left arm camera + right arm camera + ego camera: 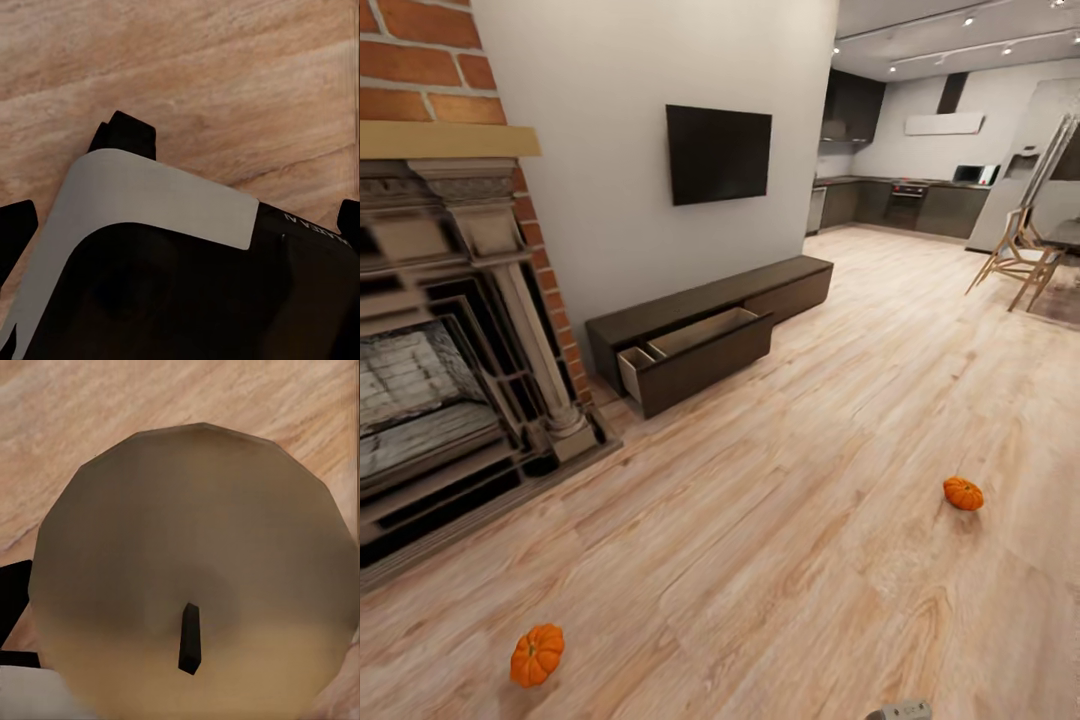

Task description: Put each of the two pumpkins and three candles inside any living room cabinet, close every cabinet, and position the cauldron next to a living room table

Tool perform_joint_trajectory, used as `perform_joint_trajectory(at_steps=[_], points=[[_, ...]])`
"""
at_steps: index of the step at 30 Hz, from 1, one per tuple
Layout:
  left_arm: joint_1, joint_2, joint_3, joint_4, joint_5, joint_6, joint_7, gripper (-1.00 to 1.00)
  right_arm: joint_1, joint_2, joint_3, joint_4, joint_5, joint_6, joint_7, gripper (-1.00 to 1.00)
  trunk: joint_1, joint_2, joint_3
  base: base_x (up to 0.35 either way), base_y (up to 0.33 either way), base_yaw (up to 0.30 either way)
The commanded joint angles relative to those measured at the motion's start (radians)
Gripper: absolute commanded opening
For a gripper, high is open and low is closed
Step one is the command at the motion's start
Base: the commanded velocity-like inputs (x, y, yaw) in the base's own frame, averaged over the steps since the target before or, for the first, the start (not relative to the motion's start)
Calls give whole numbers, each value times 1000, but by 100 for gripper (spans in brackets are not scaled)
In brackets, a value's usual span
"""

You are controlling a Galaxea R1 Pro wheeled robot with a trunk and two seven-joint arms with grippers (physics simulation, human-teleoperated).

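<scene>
Two orange pumpkins lie on the wood floor, one near the front left (537, 654) and one at the right (963, 492). The long dark-brown cabinet (780, 280) stands against the white wall, its left drawer (700, 348) pulled out and showing a pale inside. A candle (195, 562) with a pale round top and a dark wick sits right in front of the right wrist camera, above the floor, with my right gripper (180, 600) shut on it. My left gripper (180, 225) is open over part of the robot's grey and black body. The cauldron is out of view.
A grey fireplace (450, 330) with red brick fills the left side. A black TV (718, 153) hangs above the cabinet. A wooden chair (1020, 255) stands at the far right, and kitchen units (900, 205) line the back. Wide wood floor lies between the pumpkins and the cabinet.
</scene>
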Motion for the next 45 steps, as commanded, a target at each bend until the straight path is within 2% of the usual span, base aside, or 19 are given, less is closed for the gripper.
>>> perform_joint_trajectory(at_steps=[1, 45], points=[[0, 0, 0, 0, 0, 0, 0, 100, 0, 0, 0, 0, -1, -1, 0, -100, 0, 0, 0, 337, 0, -270], [0, 0, 0, 0, 0, 0, 0, 100, 8, 0, 0, -1, 0, -1, 1, -100, 0, 0, -1, 337, 0, -279]])
